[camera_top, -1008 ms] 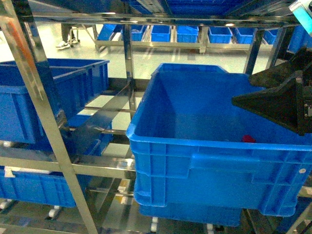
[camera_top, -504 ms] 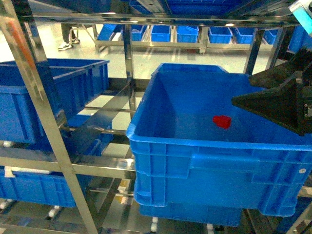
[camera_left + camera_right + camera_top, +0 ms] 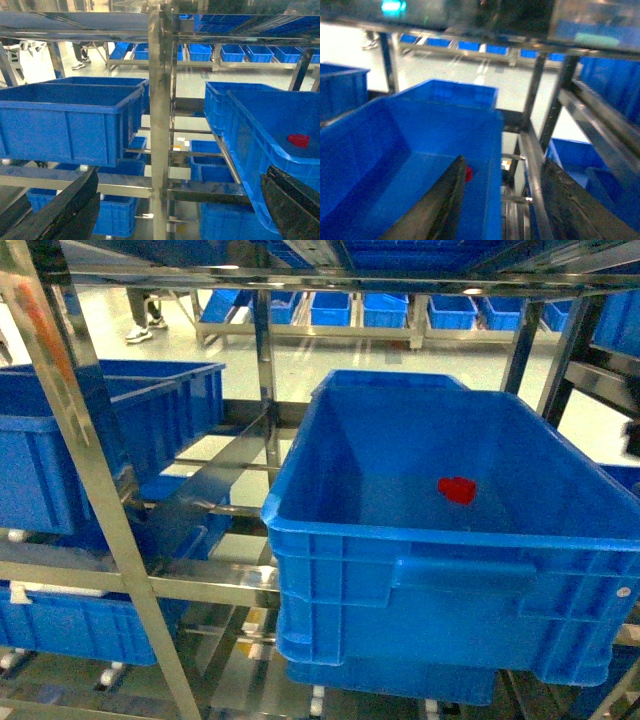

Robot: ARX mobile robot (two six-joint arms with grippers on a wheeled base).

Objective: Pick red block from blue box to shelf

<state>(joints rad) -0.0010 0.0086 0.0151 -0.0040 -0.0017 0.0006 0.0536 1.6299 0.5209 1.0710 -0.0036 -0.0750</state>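
Observation:
The red block (image 3: 457, 489) lies loose on the floor of a large royal-blue crate (image 3: 400, 570) that sits on the steel shelf (image 3: 90, 460). The left wrist view shows the red block (image 3: 298, 140) inside that crate (image 3: 250, 150), to the right of a shelf upright (image 3: 160, 100). My left gripper (image 3: 181, 175) is open and empty in front of the upright. My right gripper (image 3: 503, 167) is half open, closing and empty, its jaws either side of the crate's right wall (image 3: 492, 165); the red block (image 3: 468, 173) peeks past the left finger (image 3: 447, 200). The blue box is in view.
More royal-blue crates (image 3: 90, 430) fill the shelf's left bay and lower tiers (image 3: 80, 625). Steel rails (image 3: 215, 585) and uprights (image 3: 265, 370) frame each bay. Another shelf rail (image 3: 590, 125) runs close on the right of the right gripper. A person's feet (image 3: 140, 325) stand far back.
The red block went from beside the crate's front wall to farther back and left, then stayed. The right gripper, over the crate's right side before, has left the head view.

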